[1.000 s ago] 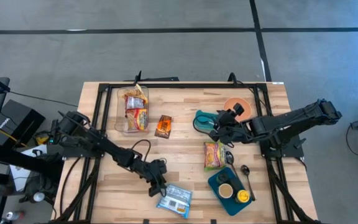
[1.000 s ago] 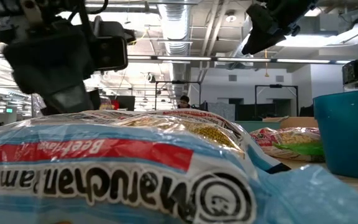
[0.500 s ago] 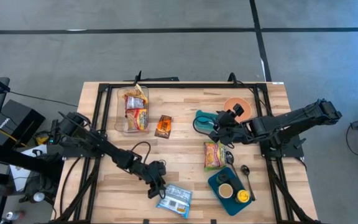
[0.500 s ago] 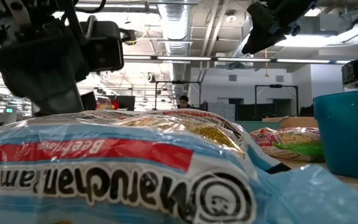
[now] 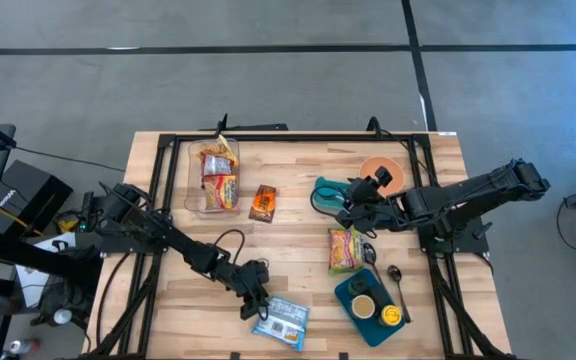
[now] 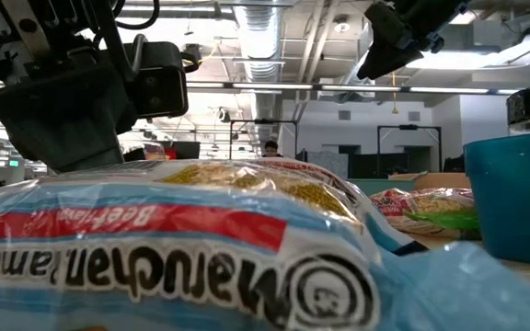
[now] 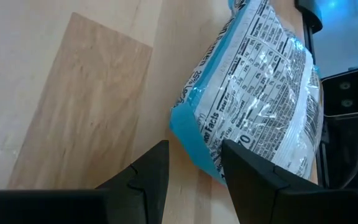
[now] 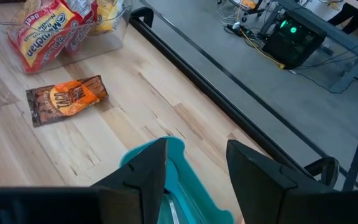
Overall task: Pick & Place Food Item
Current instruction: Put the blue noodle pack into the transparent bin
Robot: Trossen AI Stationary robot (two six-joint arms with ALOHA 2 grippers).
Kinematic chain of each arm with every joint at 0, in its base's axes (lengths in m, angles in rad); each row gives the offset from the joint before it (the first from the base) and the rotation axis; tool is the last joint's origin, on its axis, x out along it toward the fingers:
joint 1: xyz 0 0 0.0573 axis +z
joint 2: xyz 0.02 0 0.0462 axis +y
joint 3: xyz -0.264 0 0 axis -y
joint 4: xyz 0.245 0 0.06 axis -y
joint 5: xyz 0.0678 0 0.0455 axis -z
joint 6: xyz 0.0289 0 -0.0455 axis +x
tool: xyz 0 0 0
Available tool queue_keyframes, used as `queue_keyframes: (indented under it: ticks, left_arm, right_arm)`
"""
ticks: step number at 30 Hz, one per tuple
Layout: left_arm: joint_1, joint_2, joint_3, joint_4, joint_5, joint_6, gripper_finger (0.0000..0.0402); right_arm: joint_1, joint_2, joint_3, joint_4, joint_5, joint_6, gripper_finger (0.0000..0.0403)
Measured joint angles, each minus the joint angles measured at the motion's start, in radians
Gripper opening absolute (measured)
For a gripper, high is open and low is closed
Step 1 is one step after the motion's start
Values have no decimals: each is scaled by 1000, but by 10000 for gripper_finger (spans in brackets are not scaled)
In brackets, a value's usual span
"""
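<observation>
Hardly anything is shifted since a second ago: the left gripper (image 5: 253,303) is eased a touch toward the blue ramen packet (image 5: 282,321), and the right arm is kept where it was. In the left wrist view the left gripper's fingers (image 7: 148,177) are seen parted, with bare wood between them, and nothing is held; the blue packet's corner (image 7: 194,146) is found just beyond the tips. The blue ramen packet is laid flat on the table (image 5: 298,250) at its near edge, label side down, its back toward the wrist camera, and much of the low view is filled by it (image 6: 182,248).

Taking that packet as the landmark: a teal tray (image 5: 370,305) is placed just to its right, with a spoon (image 5: 396,280) at the tray's far side. A green snack bag (image 5: 344,248) is set farther back and to the right. An orange snack packet (image 5: 262,203) is seen well behind it, and a clear bin (image 5: 213,176) of red ramen packets farther back still, to the left.

The right gripper (image 5: 348,205) is held over a teal bowl (image 5: 330,195), far back and right of the packet, fingers (image 8: 148,165) apart and empty. An orange bowl (image 5: 383,172) is stood just past it.
</observation>
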Motion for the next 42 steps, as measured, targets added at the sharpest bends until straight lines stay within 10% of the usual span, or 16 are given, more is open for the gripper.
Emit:
queue_keyframes:
  ticks: [25,42]
  left_arm:
    - [19,0,0,-4,4,0,6]
    - [27,0,0,34,-39,61,1]
  right_arm:
    - [0,0,0,0,0,0,161]
    - [0,0,0,1,0,0,161]
